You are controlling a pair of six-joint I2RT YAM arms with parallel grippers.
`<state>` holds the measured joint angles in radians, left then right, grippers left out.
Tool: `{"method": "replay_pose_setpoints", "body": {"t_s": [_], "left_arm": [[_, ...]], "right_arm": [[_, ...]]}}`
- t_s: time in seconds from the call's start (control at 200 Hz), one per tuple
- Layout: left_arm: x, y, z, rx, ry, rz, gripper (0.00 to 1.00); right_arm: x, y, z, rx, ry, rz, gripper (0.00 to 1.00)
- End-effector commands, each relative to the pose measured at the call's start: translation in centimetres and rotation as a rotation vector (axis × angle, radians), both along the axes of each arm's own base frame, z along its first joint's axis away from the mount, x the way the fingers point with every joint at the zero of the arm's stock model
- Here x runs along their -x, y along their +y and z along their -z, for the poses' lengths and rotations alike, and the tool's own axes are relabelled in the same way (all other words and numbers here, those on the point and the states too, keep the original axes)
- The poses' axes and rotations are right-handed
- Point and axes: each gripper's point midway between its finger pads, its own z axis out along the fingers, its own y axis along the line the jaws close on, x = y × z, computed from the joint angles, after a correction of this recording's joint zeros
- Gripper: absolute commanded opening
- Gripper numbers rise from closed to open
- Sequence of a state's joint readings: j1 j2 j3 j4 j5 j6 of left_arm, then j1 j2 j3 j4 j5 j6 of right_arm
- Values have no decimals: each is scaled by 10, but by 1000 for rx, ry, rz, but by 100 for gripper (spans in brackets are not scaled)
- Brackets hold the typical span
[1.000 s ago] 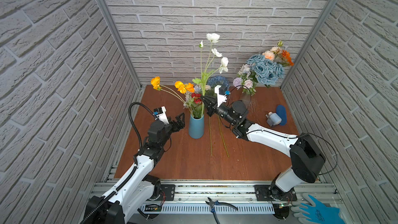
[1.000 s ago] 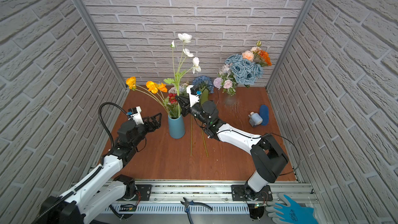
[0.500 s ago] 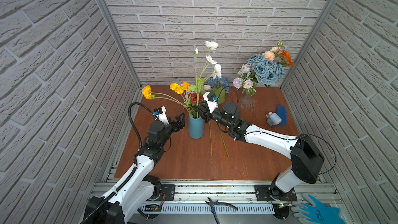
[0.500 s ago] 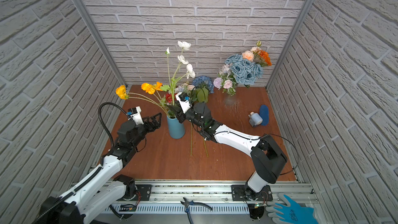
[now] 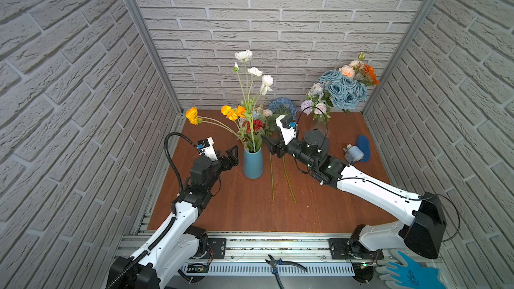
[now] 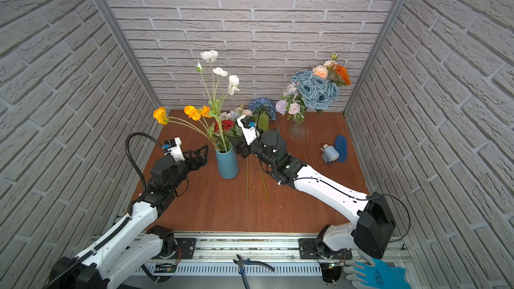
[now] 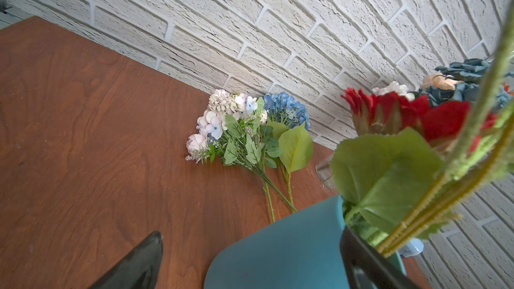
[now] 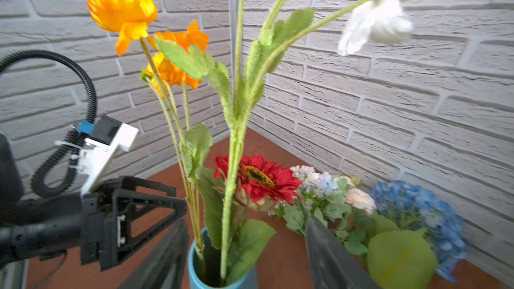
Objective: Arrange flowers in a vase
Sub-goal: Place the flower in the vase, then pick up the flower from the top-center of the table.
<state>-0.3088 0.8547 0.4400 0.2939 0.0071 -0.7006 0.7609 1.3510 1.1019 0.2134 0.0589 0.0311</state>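
Right gripper (image 5: pixel 269 145), clamped on the white flowers (image 5: pixel 251 70) a second ago, is now seen spread apart; the white flowers are left standing in the vase (image 5: pixel 253 164) just ahead of it. Left gripper (image 5: pixel 233 154) is kept wide open beside the vase.

I read the vase (image 5: pixel 253 164) as teal, the desk (image 5: pixel 239 212) red-brown with wood grain; orange poppies (image 5: pixel 232 112), white poppies (image 5: pixel 243 55), a red bloom (image 8: pixel 264 182) dark-centred, blue hydrangea (image 7: pixel 286 107), walls (image 5: pixel 278 23) pale grey, brick-patterned.
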Motion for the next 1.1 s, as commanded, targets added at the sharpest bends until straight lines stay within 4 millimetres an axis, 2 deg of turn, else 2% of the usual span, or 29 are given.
{"method": "replay_pose_setpoints", "body": {"t_s": [0.0, 0.11, 0.275, 0.43, 0.63, 0.835, 1.005, 1.025, 1.095], "left_arm": [[-2, 7, -20, -2, -53, -44, 98], [-3, 13, -21, -24, -52, -74, 98], [-7, 28, -8, -46, -20, -144, 98], [-15, 39, 9, -15, 41, -172, 98], [-23, 41, 13, -4, 50, -180, 98], [-31, 32, 14, 4, 56, -143, 98], [-35, 29, 16, 1, 57, -131, 98], [-35, 29, 16, 1, 56, -130, 98], [-36, 29, 18, 0, 59, -130, 98]], "right_arm": [[-10, -30, 15, 69, 83, 159, 100], [-21, -64, 29, 79, 163, 358, 100], [-38, -92, 59, 113, 304, 444, 100], [-56, -106, 91, 174, 437, 518, 87], [-80, -102, 134, 293, 536, 565, 71], [-116, -95, 166, 241, 658, 545, 55], [-145, -92, 187, 218, 716, 570, 52], [-148, -91, 201, 228, 742, 573, 52], [-157, -89, 217, 220, 782, 578, 52]]}}
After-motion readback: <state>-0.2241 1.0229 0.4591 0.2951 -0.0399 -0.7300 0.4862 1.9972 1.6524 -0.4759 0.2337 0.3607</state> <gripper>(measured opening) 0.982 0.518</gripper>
